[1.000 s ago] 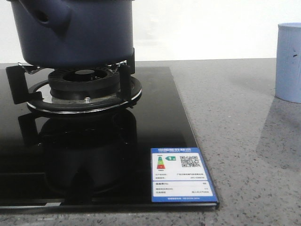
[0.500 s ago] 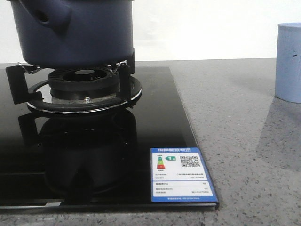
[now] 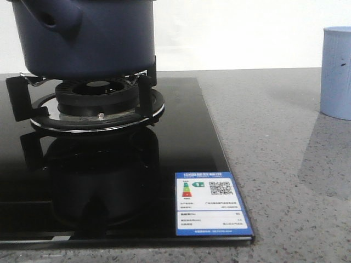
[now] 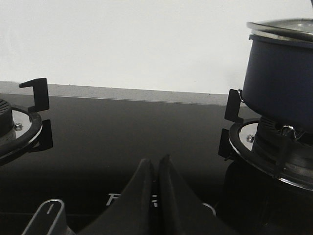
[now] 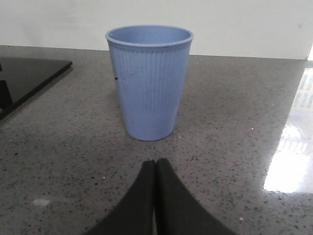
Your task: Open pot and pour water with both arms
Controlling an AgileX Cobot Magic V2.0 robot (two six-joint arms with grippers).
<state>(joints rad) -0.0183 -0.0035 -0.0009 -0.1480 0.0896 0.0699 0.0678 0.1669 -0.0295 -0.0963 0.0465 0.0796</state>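
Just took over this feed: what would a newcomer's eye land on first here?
The dark navy pot stands on the burner grate of the black glass cooktop, a steel-rimmed lid on it. To its right, a pale blue ribbed cup stands upright on the speckled counter, with the shut right claw before it.

Front view sits low and close on the desk (image 3: 274, 137), facing the pot (image 3: 88, 38); left wrist shares it, right wrist shares the cup (image 5: 149, 81)
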